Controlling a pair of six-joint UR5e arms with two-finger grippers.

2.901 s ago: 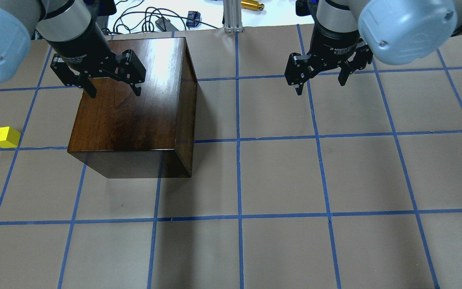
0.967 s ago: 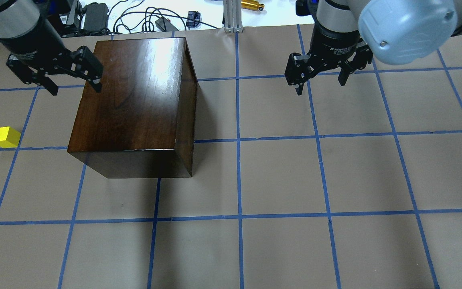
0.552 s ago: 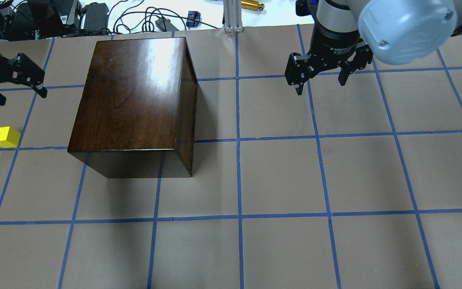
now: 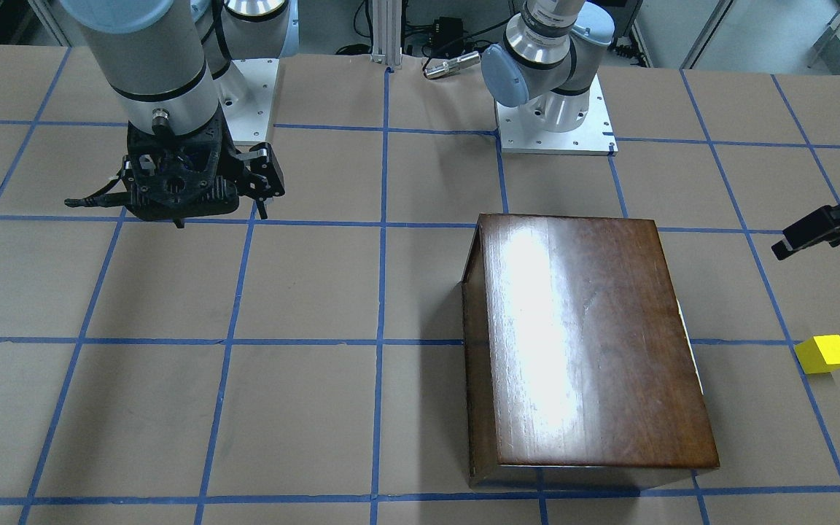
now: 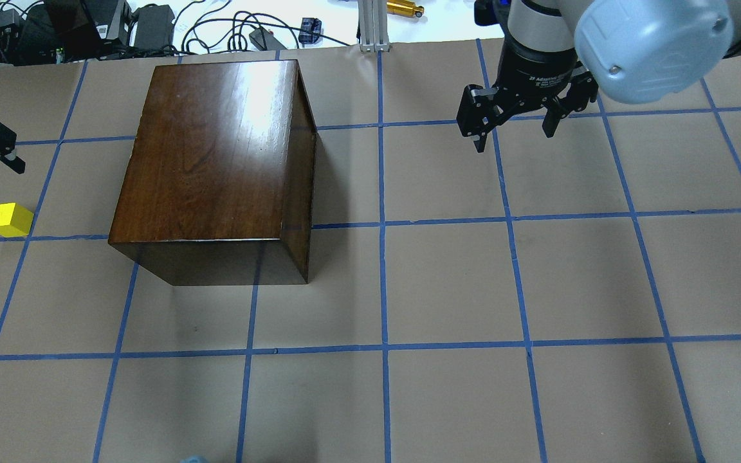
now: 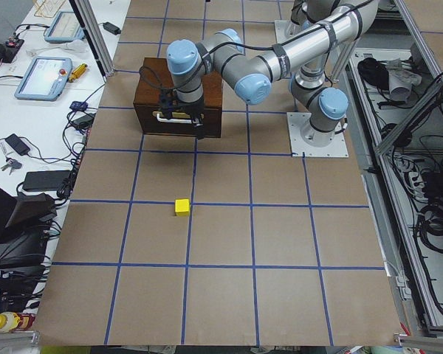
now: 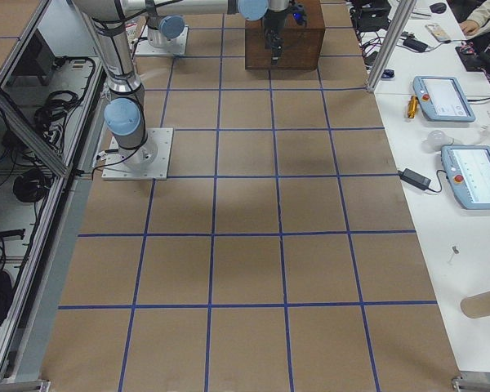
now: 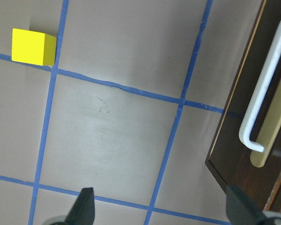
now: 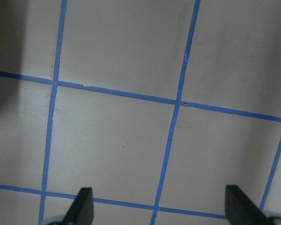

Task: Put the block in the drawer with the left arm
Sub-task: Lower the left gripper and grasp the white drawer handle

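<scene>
- left gripper: fingers spread wide, nothing in them, hanging over the bare table
- block sits on the table at the cabinet's 9 o'clock, well apart from it; wrist cam has it at 10 o'clock
- drawer looks pushed in, white handle at 2 o'clock
- right gripper: wide too, empty

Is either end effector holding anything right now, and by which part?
Nothing is held. The left end effector is open over bare table, the block lying apart from it; the right end effector is open and empty too.
</scene>
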